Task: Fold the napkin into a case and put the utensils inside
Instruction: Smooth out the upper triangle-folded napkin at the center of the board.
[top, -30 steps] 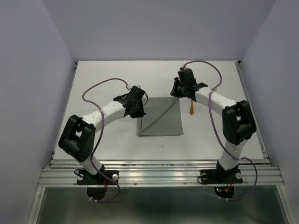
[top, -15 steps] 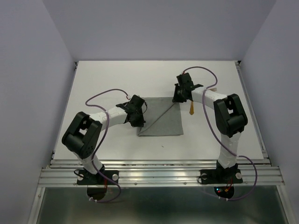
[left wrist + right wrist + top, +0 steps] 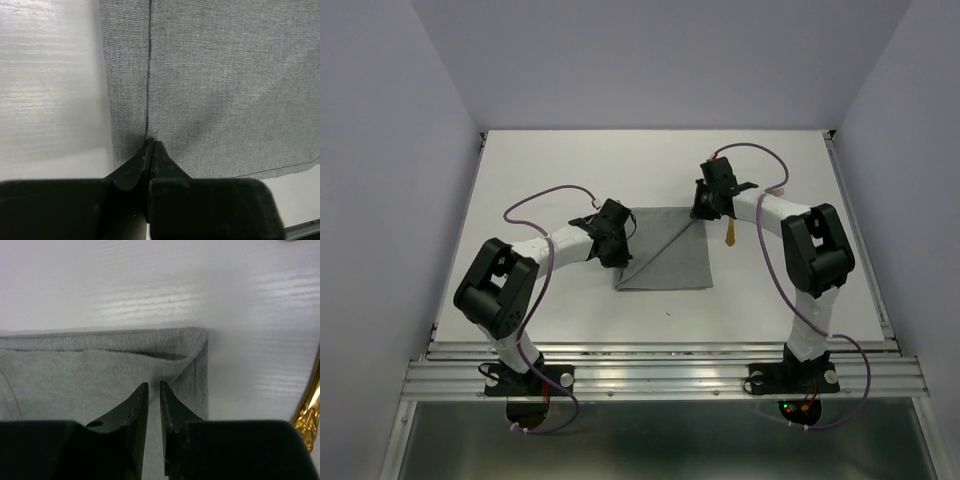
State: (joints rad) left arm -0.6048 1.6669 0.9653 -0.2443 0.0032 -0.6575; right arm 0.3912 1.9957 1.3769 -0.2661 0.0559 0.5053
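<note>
The grey napkin lies flat on the white table, folded, with a diagonal crease across it. My left gripper is low at its left edge; in the left wrist view the jaws are shut on a fold line of the napkin. My right gripper is at the far right corner; its jaws are nearly together, with the napkin beneath them. One golden utensil lies just right of the cloth, and its shiny edge shows in the right wrist view.
The white table ends at a metal rail in front of the arm bases. Grey walls stand at the left, right and back. Purple cables loop above both arms.
Both arms have dropped lower and folded in toward the table. The left gripper moved nearer along the napkin's left edge. The right one settled on the far right corner.
</note>
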